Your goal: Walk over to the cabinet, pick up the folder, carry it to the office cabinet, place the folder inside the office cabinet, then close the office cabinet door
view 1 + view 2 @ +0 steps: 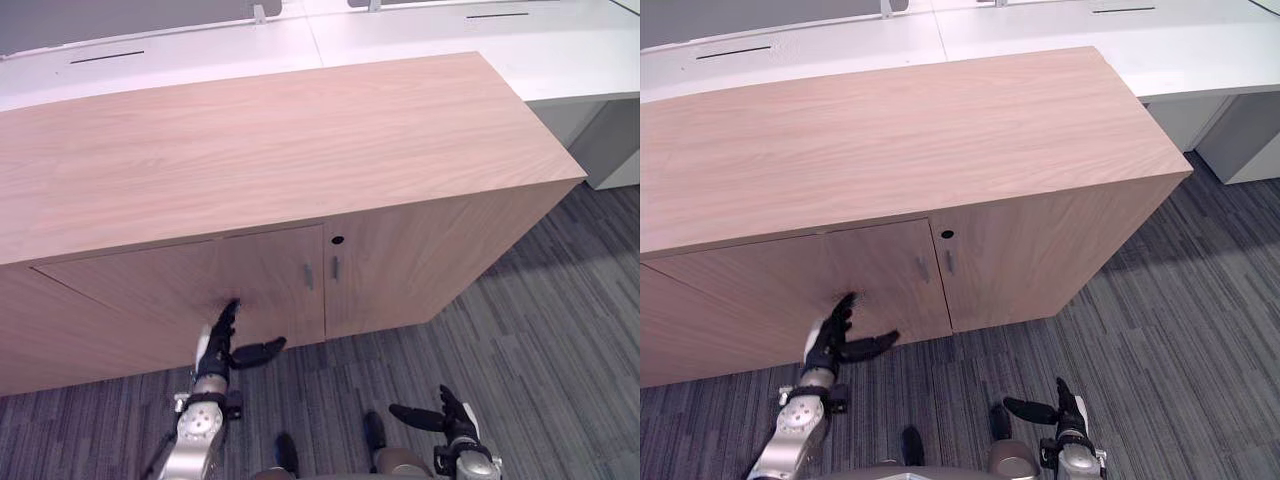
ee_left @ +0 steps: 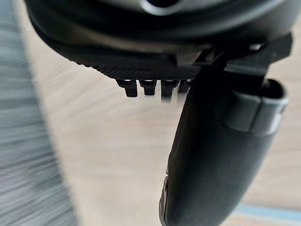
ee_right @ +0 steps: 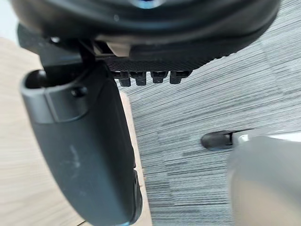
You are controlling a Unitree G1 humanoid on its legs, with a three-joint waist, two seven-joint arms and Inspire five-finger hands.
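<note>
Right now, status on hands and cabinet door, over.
Left hand open, fingertips against left cabinet door. Right hand open, low over carpet, holding nothing. Doors look shut.

Floor (image 1: 540, 330): grey striped carpet. Low wood-grain cabinet (image 1: 270, 140) stands on it, doors (image 1: 265, 275) shut, two small handles (image 1: 309, 276) side by side at the seam. White desks (image 1: 450, 35) run behind it.
</note>
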